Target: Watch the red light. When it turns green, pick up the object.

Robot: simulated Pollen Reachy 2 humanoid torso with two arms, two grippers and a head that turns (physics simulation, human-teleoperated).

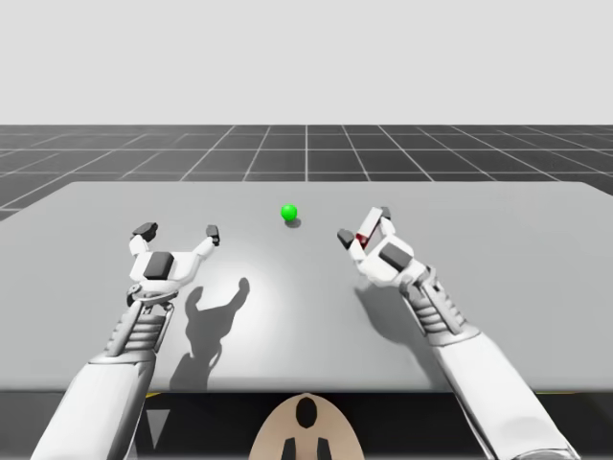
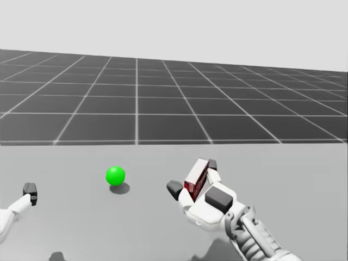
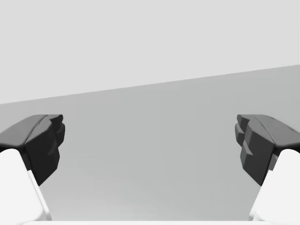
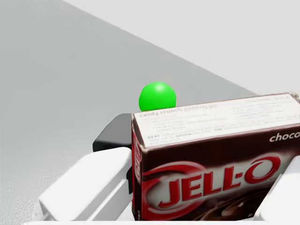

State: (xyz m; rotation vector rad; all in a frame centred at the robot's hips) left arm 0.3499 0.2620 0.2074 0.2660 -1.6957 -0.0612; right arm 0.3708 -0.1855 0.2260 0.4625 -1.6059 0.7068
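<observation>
Green now, the small round light (image 1: pixel 288 212) sits on the grey table (image 1: pixel 556 268), and you have the right gripper (image 1: pixel 364 225) clamped on the dark brown and red cardboard box (image 2: pixel 197 176). The box is tilted, near the light, and by the shadow beneath it appears raised off the table. Much of the box stands ahead of the gripper, so a quick swing or any easing of the squeeze could let it pivot and slip out. If it drops, it may strike the light. The left gripper (image 1: pixel 178 231) hangs spread wide, holding nothing, well apart from the box; swinging it across would risk a collision.
</observation>
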